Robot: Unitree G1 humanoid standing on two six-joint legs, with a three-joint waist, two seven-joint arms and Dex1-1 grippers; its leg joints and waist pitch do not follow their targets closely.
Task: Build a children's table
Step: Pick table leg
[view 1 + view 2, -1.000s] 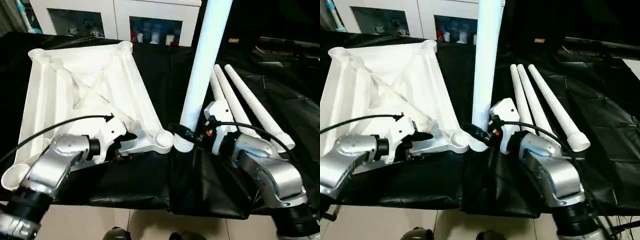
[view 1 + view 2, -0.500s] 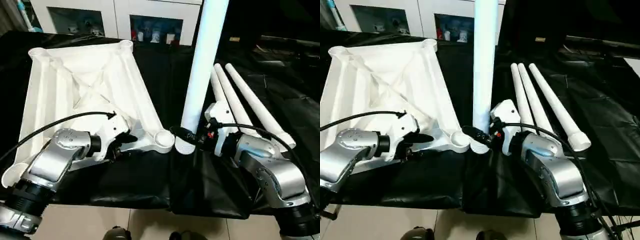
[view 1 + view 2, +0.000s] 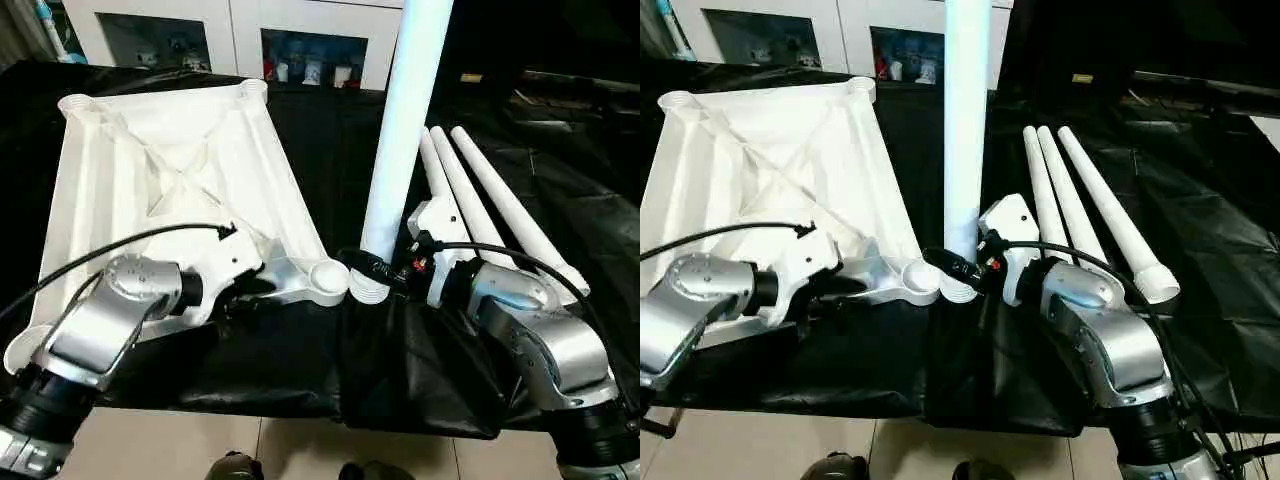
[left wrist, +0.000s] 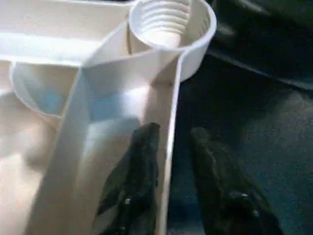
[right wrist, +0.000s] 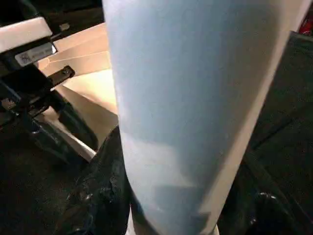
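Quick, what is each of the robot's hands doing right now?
Left hand: fingers astride the tabletop rim near a corner socket; a firm grip cannot be told.
Right hand: closed on an upright leg.

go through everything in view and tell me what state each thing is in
tabletop: upside down, ribs up, corner socket empty
upright leg: held vertical beside that socket, not inserted
three spare legs: lying side by side on the black cloth
left hand: fingers straddling the tabletop's rim
right hand: gripping the upright leg
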